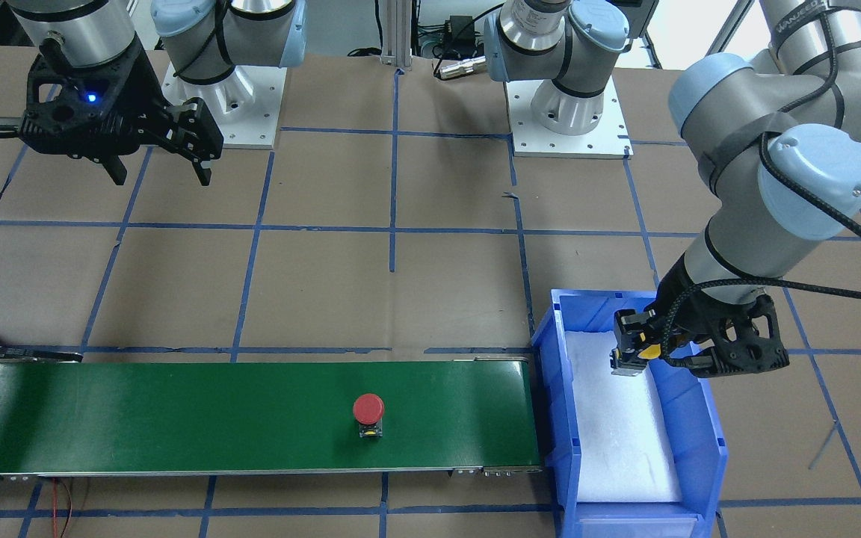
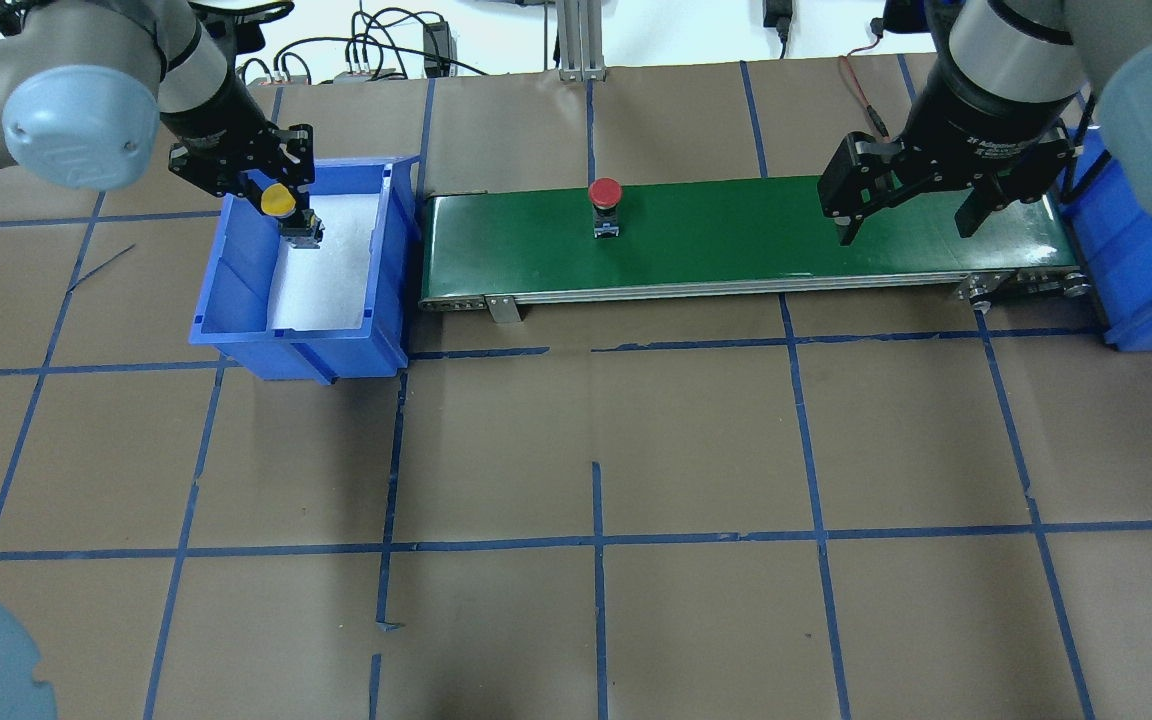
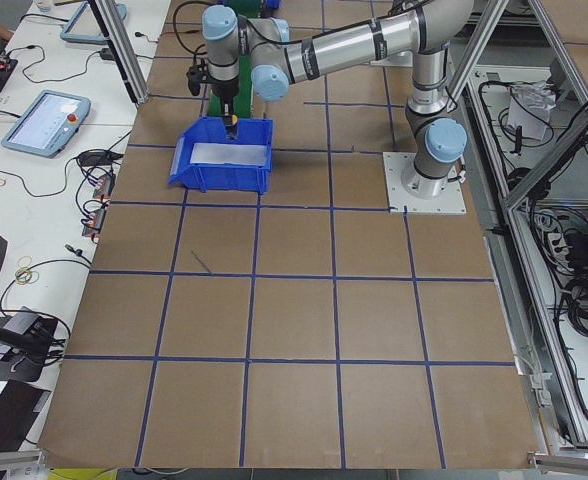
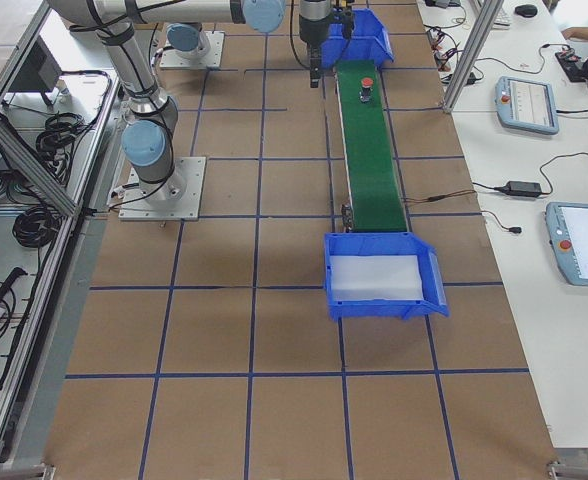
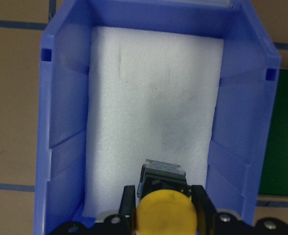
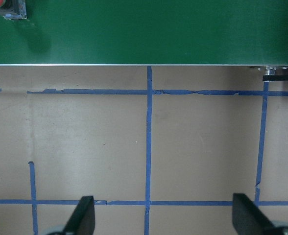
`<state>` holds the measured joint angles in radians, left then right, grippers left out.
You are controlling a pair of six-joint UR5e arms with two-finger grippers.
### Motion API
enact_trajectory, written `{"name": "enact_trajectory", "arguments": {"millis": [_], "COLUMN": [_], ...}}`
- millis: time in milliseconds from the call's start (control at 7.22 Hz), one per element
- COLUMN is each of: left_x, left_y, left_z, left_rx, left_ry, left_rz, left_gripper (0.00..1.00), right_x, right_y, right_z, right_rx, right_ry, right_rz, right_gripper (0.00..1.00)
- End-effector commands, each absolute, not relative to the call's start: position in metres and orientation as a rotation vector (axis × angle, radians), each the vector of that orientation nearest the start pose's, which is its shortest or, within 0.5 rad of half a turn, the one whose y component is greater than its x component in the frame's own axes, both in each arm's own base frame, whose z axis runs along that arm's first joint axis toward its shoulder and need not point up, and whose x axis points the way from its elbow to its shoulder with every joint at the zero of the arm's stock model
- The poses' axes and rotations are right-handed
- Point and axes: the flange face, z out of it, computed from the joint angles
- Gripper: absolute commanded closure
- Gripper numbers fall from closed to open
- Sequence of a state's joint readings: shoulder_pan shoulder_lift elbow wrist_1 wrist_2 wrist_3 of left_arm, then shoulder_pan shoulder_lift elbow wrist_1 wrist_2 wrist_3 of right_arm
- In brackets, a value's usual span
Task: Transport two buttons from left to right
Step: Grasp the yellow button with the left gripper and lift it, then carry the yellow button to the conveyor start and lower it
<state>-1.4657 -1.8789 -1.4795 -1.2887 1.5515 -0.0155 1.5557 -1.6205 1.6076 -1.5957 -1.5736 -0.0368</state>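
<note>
My left gripper [image 1: 627,350] is shut on the yellow-capped button [image 1: 649,351] and holds it high above the white foam inside the left blue bin [image 1: 556,388]. The left wrist view shows the yellow cap [image 5: 166,214] between the fingers [image 5: 128,203], with the black-grey body below it. The red mushroom button [image 1: 368,409] stands upright on the green conveyor belt [image 1: 176,418], left of its middle in the overhead view [image 2: 604,192]. My right gripper [image 2: 904,232] is open and empty, hovering over the table beside the belt.
A second blue bin [image 2: 1136,270] with white foam sits at the belt's right end. Brown table paper with blue tape grid lines [image 2: 596,540] surrounds the belt. The arm bases [image 1: 569,112] stand on the robot's side of the table.
</note>
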Motion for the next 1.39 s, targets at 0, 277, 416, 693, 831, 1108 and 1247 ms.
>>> {"name": "enact_trajectory", "arguments": {"millis": [0,277,416,693,831,1108,1247], "left_x": [-0.112,-0.168,-0.193,-0.212,-0.214,-0.215,-0.215], "left_y": [-0.633,-0.636,-0.642,-0.647,-0.65,-0.658,-0.662], "left_z": [0.422,0.397,0.377,0.357,0.352,0.341,0.338], "left_rx": [-0.258,-0.157,-0.176,-0.193,-0.193,-0.198,-0.2], "left_ry": [3.148,3.151,3.151,3.152,3.158,3.163,3.166], "left_rz": [-0.134,-0.103,-0.113,-0.108,-0.121,-0.13,-0.151], "left_gripper": [0.81,0.81,0.81,0.81,0.81,0.81,0.81], "right_x": [0.126,0.127,0.126,0.129,0.128,0.129,0.128], "right_y": [-0.477,-0.477,-0.476,-0.477,-0.477,-0.477,-0.477], "right_z": [0.496,0.495,0.495,0.496,0.497,0.496,0.495], "right_rx": [-0.038,-0.039,-0.039,-0.024,-0.024,-0.027,-0.034], "right_ry": [3.145,3.133,3.137,3.141,3.143,3.144,3.146], "right_rz": [-0.06,-0.058,-0.056,-0.084,-0.089,-0.089,-0.084], "right_gripper": [0.0,0.0,0.0,0.0,0.0,0.0,0.0]}}
